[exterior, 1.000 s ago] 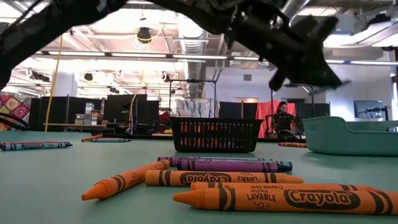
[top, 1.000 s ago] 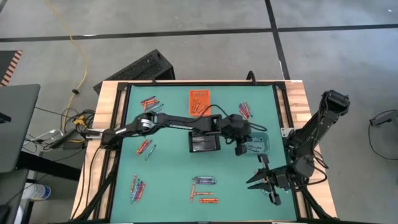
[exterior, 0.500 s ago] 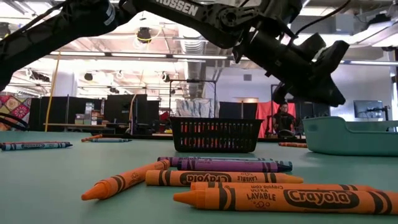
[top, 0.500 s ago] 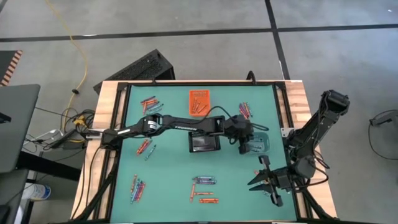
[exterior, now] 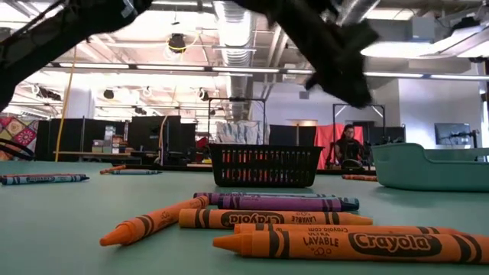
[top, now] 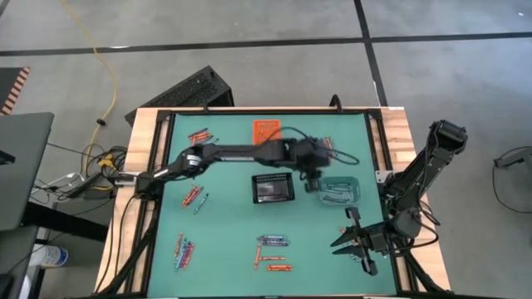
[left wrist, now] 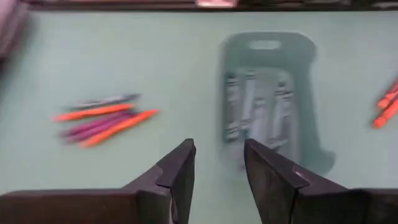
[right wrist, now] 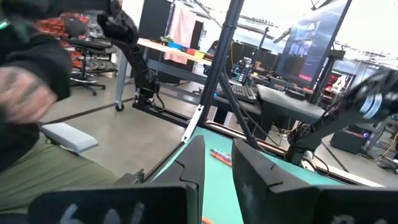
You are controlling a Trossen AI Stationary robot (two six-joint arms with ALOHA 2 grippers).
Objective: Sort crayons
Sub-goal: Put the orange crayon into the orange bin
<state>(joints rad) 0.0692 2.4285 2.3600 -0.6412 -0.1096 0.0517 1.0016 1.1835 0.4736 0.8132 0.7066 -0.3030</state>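
Note:
My left gripper (top: 313, 178) hangs open and empty above the mat, between the black mesh bin (top: 274, 189) and the teal bin (top: 339, 192). In the left wrist view ahead of its fingers (left wrist: 217, 168) and mostly right of the gap between them is the teal bin (left wrist: 267, 93), where several crayons (left wrist: 258, 102) lie flat on the bottom. Loose crayons lie on the mat in small groups (top: 273, 242), (top: 199, 135), (top: 182, 249), (top: 327, 146). The orange bin (top: 266, 133) stands at the far middle. My right gripper (top: 352, 242) waits open near the table's right near corner.
Orange and purple crayons (exterior: 306, 221) lie close in front of the low camera, with the mesh bin (exterior: 265, 166) and the teal bin (exterior: 432, 166) behind them. A raised black frame (top: 163, 149) borders the green mat. A person (right wrist: 25, 93) shows beyond the table.
My left gripper has drawn back from above the teal bin toward the table's far edge and a little toward its left, and it has risen.

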